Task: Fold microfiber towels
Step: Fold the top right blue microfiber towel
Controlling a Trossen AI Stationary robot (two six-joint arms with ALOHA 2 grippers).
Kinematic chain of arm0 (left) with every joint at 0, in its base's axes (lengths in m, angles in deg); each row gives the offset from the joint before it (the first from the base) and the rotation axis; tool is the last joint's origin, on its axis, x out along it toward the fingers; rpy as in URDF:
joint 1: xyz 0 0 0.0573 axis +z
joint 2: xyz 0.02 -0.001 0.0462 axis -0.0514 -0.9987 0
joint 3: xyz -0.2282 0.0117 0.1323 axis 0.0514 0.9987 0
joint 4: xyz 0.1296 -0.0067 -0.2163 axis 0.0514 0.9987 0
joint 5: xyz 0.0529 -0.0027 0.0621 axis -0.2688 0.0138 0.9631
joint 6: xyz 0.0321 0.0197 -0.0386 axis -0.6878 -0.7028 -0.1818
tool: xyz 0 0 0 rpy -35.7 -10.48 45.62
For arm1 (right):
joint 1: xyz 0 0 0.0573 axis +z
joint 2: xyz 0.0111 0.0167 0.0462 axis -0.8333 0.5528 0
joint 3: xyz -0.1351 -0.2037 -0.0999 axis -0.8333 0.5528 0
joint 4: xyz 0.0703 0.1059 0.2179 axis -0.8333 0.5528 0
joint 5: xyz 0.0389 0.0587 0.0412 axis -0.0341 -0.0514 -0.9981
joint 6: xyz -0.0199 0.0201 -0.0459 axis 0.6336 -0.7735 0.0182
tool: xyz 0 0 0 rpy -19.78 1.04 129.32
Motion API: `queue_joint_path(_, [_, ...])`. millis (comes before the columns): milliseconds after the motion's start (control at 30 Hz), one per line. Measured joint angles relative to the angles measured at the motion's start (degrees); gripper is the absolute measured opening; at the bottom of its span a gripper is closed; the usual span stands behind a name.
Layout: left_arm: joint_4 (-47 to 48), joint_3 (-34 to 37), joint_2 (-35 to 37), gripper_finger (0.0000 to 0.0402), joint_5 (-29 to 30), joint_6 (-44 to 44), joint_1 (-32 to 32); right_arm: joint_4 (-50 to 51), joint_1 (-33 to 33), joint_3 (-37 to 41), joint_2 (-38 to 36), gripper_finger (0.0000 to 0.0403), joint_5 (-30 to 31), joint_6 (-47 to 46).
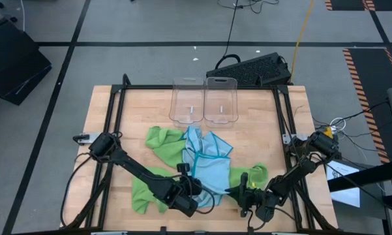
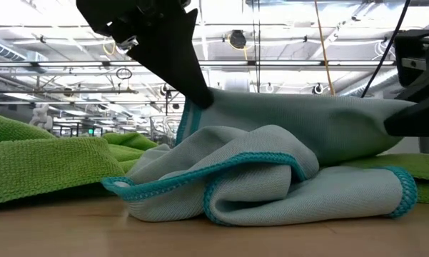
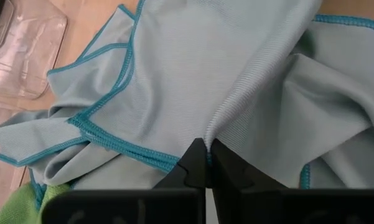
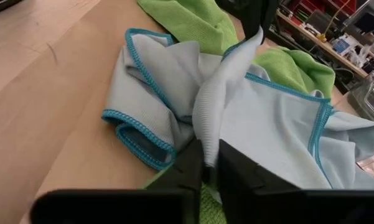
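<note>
Blue towel: light blue microfiber towel [image 2: 271, 178] with teal stitched edging lies crumpled at the lower centre of the low view, on the wooden worktop [image 1: 261, 124]; in the high view it sits in the lower middle of the frame, between the two arms.
Left end effector: left end effector [image 3: 206, 163] is clenched on a ridge of the blue towel, fingers pressed together with the cloth pinched between them; in the high view it lies at the lower centre, left of the cloth's near edge.
Right end effector: right end effector [image 4: 206, 160] is clenched on a raised fold of the same blue towel; in the high view it is at the lower right of centre.
Towel shape: cloth is stretched taut between the two grips, with loose folds drooping to the worktop beneath.
Green towels: lime green towels [image 1: 162, 140] lie beside and partly under the blue one, one to its upper left, one at the lower left, another at its right.
Bins: two clear bins [image 1: 204, 101] stand side by side, touching, in the upper middle of the high view, apart from the towels.
Bin contents: no cloth shows inside either bin.
</note>
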Motion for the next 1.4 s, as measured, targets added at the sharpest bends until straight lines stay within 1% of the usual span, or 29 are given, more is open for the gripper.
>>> queue_joint_path(67, [-0.4, 0.0, 0.0, 0.0014, 0.0, 0.0, -0.3, 0.0, 0.0, 0.0, -0.4, 0.0009, -0.8, -0.1])
queue_joint_path(200, [-3.1, 0.0, 0.0, 0.0008, -1.0, -1.6, -1.6, 0.0, 0.0, 0.0, -3.8, 0.0014, -2.1, -2.5])
queue_joint_path(300, [-5.3, 0.0, 0.0, 0.0008, -1.1, -3.1, -2.8, 1.3, 0.3, 0.0, -6.7, 0.0009, -2.8, -2.7])
queue_joint_path(433, [-5.5, 0.0, 0.0, 0.0016, 1.1, -3.0, -3.7, 4.7, 0.6, 0.0, -10.1, 0.0006, -2.9, -3.9])
queue_joint_path(533, [-5.3, 0.0, 0.0, 0.0008, 3.7, -3.3, -3.3, 9.0, -0.2, 0.0, -11.9, 0.0007, -2.9, -6.7])
queue_joint_path(600, [-5.1, 0.0, 0.0, 0.0006, 5.2, -3.4, -2.4, 11.9, -0.9, 0.0, -12.8, 0.0008, -2.9, -8.8])
queue_joint_path(733, [-5.1, 0.0, 0.0, 0.0013, 6.0, -4.9, 0.6, 15.5, -2.6, 0.0, -14.4, 0.0008, -2.8, -11.1])
queue_joint_path(800, [-5.1, 0.0, 0.0, 0.0009, 7.2, -6.0, 2.1, 17.6, -3.6, 0.0, -15.3, 0.0008, -2.8, -11.9])
queue_joint_path(933, [-5.1, 0.0, 0.0, 0.0009, 9.0, -8.7, 4.5, 24.3, -5.4, 0.0, -16.9, 0.0008, -3.0, -15.5])
queue_joint_path(1033, [-5.0, 0.0, 0.0, 0.0016, 8.3, -9.5, 6.7, 28.8, -6.3, 0.0, -17.3, 0.0008, -3.0, -17.9])
queue_joint_path(1100, [-4.8, 0.0, 0.0, 0.0012, 7.2, -9.6, 8.2, 30.3, -7.0, 0.0, -17.3, 0.0008, -3.3, -18.5])
queue_joint_path(1200, [-4.8, 0.0, 0.0, 0.0006, 6.2, -9.9, 9.8, 31.0, -8.5, 0.0, -17.3, 0.0008, -5.9, -18.6])
queue_joint_path(1267, [-5.1, 0.0, 0.0, 0.0011, 5.1, -10.6, 10.6, 31.2, -9.5, 0.0, -17.3, 0.0008, -6.9, -18.4])
queue_joint_path(1400, [-5.1, 0.0, 0.0, 0.0019, 2.7, -10.9, 11.8, 32.6, -10.8, 0.0, -17.3, 0.0008, -7.4, -18.4])
